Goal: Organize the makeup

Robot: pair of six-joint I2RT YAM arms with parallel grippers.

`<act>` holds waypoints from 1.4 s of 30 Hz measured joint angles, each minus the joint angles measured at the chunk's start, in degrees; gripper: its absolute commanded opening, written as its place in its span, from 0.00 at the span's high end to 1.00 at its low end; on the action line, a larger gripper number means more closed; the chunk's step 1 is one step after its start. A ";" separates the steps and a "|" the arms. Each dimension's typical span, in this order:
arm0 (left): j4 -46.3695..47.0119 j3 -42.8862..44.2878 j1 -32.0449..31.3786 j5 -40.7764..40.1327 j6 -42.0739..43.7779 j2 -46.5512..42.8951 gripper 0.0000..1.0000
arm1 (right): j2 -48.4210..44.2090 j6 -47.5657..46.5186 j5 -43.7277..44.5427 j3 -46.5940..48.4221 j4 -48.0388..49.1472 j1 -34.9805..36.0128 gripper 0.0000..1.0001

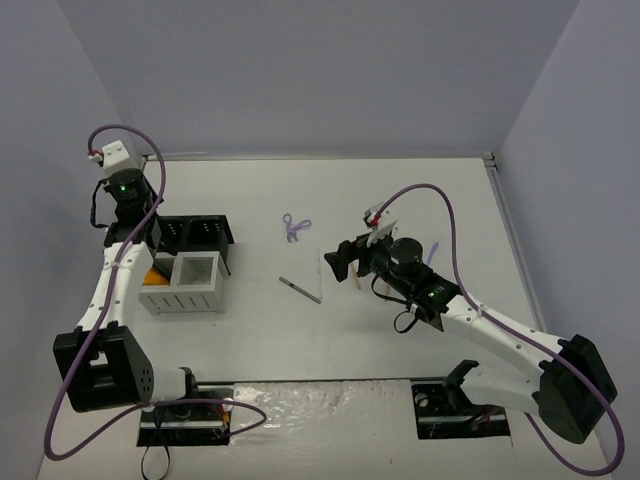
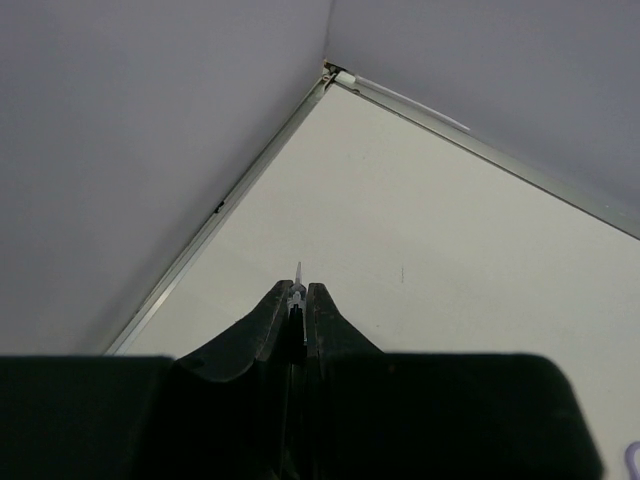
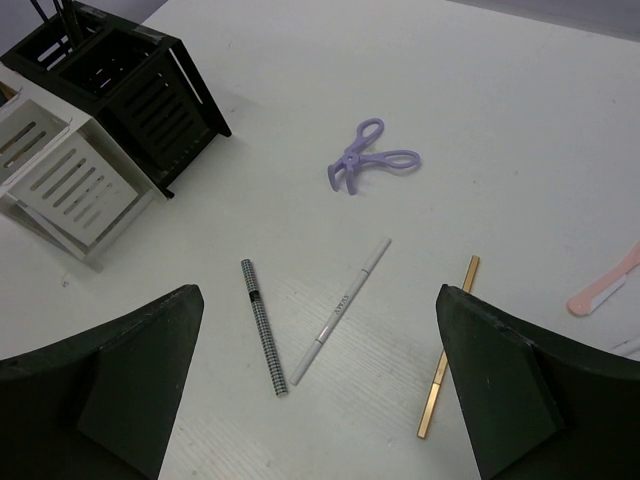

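The step in hand looks like a drop-off and a pick running side by side. The left fingers [image 2: 275, 320] are pressed together on a slim item [image 2: 298, 274] with a fine pointed tip. Only that tip shows, so what the item is cannot be told. From above, that arm stands over the slotted organizer [image 3: 70, 180], so the next move there is probably to lower the item into a compartment and let go.

The right fingers [image 3: 130, 390] are spread wide and hold nothing. They hover over loose makeup lying on the table [image 3: 500, 120], well to the right of the organizer. Below them lie a black-and-white checked pencil [image 3: 262, 325] and a white pencil [image 3: 340, 312], their near ends almost meeting in a V. A gold stick [image 3: 448, 347] lies further from the organizer. A purple scissor-like tool [image 3: 370, 158] rests beyond them, and a pink tool [image 3: 605, 290] lies furthest out.

The next pick calls for care — the two pencils sit so close that closing on one could nudge the other, and both are thin and flat on the surface. Lining the fingers across one pencil's middle seems wise. A few dark slim items [image 3: 48, 12] already stand in the organizer's black part, so the job seems partly done.
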 measured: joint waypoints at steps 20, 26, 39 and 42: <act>-4.81 -2.36 0.01 0.70 -4.34 -3.44 0.04 | 3.22 -1.70 -1.67 1.77 -8.34 -0.05 0.17; -15.95 6.51 0.01 7.42 -5.27 -7.58 0.03 | 11.22 -3.40 -3.16 6.42 -12.45 3.08 0.27; -31.22 1.06 -9.43 32.44 -7.65 -17.98 0.03 | 32.24 -7.91 -1.73 20.00 -19.40 11.91 0.49; -32.68 -1.58 -11.94 33.65 -8.10 -20.15 0.03 | 35.60 -8.39 -0.72 21.94 -20.16 12.50 0.53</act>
